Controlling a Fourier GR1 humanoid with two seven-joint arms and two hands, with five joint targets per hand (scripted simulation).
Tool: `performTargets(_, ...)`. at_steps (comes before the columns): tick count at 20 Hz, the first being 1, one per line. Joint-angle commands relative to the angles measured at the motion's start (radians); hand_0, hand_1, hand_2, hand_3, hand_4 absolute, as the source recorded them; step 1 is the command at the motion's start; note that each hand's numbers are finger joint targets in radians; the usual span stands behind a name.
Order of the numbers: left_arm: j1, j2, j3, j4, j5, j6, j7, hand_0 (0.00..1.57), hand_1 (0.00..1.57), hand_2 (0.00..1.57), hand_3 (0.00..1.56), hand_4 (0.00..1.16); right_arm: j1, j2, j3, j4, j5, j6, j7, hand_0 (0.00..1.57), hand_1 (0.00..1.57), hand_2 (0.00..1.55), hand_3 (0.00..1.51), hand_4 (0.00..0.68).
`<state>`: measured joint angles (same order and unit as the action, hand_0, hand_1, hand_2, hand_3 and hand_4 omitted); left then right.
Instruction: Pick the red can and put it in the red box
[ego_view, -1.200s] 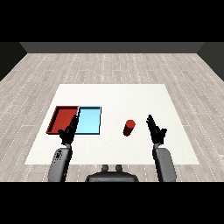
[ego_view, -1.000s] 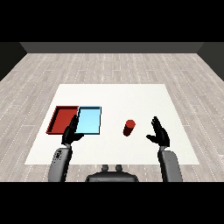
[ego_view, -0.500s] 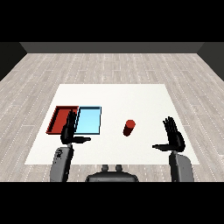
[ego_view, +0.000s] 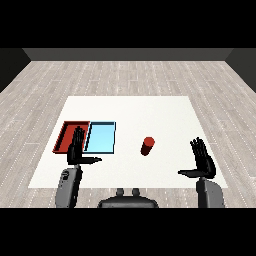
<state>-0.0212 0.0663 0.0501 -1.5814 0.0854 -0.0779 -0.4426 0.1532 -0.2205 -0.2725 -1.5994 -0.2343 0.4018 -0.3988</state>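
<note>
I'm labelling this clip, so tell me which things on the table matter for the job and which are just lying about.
Part of the job: red can, upright; red tray; right hand, open, apart from the can.

Just there: light blue tray; left hand, open; white table.

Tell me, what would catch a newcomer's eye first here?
Probably the red can, standing upright and alone near the middle of the white table. Next come the red tray and the light blue tray, side by side at the left. The black left hand and right hand are raised with fingers spread, neither touching the can.
</note>
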Motion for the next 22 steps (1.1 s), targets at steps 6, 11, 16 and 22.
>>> performTargets(6, 0.038, -0.008, -0.002, -0.081, 0.007, 0.000, 0.030, 0.00, 0.00, 0.00, 0.00, 0.00, -0.041, 0.053, 0.014, 0.020, 0.016, -0.009, 0.042, 0.00, 0.00, 0.00, 0.00, 0.000)
performTargets(11, 0.036, -0.005, 0.011, -0.029, 0.022, -0.025, -0.002, 0.00, 0.00, 0.00, 0.00, 0.00, -0.126, 0.051, 0.037, 0.082, 0.079, -0.049, 0.065, 0.00, 0.00, 0.00, 0.00, 0.000)
performTargets(16, -0.029, -0.001, 0.049, 0.071, 0.032, -0.025, -0.053, 0.00, 0.00, 0.00, 0.00, 0.00, -0.139, 0.086, 0.074, 0.042, 0.069, -0.068, 0.120, 0.00, 0.00, 0.00, 0.00, 0.000)
performTargets(22, 0.097, -0.004, 0.020, -0.100, 0.055, -0.045, -0.007, 0.00, 0.00, 0.00, 0.00, 0.00, -0.246, 0.115, 0.071, 0.178, 0.033, -0.096, 0.150, 0.00, 0.00, 0.00, 0.00, 0.000)
